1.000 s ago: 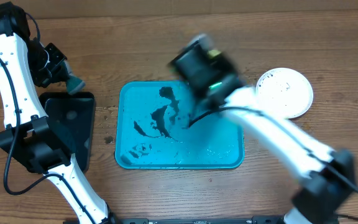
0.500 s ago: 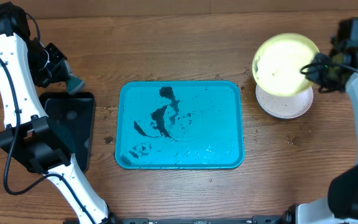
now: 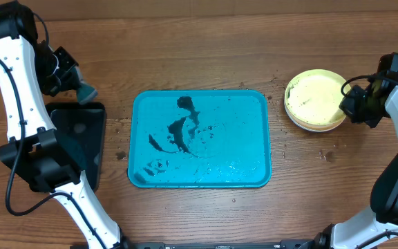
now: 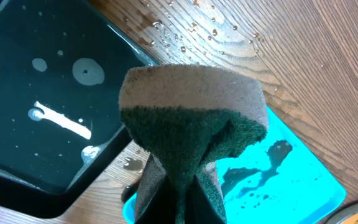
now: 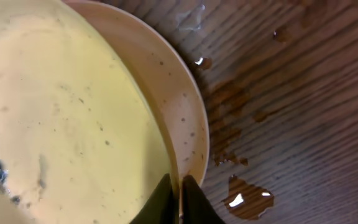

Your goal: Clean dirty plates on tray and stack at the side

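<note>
The turquoise tray [image 3: 254, 138] lies mid-table, streaked with dark smears and water, with no plates on it. Right of it, a yellow-green plate [image 3: 315, 97] rests on a white plate [image 3: 316, 127]. My right gripper [image 3: 354, 107] is at the stack's right edge. In the right wrist view its fingertips [image 5: 178, 202] pinch the rim of the yellow-green plate [image 5: 67, 124], above the white plate [image 5: 188, 112]. My left gripper [image 3: 74, 84] hovers off the tray's far left corner, shut on a green-and-tan sponge [image 4: 191, 118].
A black tray [image 3: 78, 138] holding water lies left of the turquoise one, under the left arm. Water drops and a small puddle [image 5: 247, 199] wet the wood beside the plate stack.
The right arm swung from over the tray to the right with the yellow-green plate and lowered it onto the white plate. The left arm has stayed nearly still with its sponge.
</note>
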Controlling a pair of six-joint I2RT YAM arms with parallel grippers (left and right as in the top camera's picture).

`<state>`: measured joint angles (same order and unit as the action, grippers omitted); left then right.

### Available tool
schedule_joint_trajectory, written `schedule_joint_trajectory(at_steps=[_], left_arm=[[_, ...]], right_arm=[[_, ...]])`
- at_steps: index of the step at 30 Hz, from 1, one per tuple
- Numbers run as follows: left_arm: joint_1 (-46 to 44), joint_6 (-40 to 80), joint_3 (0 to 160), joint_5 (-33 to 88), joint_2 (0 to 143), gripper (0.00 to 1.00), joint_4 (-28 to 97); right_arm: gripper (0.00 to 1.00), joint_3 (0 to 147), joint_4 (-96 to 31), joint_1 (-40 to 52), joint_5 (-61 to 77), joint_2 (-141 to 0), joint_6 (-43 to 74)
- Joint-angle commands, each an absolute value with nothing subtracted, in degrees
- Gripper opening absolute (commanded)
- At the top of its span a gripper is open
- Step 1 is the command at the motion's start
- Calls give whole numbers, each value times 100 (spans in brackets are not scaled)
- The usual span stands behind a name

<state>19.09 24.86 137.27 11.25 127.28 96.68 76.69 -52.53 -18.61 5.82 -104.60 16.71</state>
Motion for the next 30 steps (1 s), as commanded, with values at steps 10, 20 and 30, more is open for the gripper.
schedule_joint_trajectory(at_steps=[10, 20, 30], left_arm=[[1870, 1992, 13826, 1181, 12464, 4, 9684], [1907, 2036, 12805, 403, 11981, 4, 9684], [2523, 2488, 11137, -158, 11465, 5, 9067]], right_arm=[[100, 7699, -5468, -1815, 2290, -10324, 1413], [100, 7699, -5452, -1203, 2923, -9000, 1085], [100, 7699, -5339, -923, 2923, -8847, 1090]])
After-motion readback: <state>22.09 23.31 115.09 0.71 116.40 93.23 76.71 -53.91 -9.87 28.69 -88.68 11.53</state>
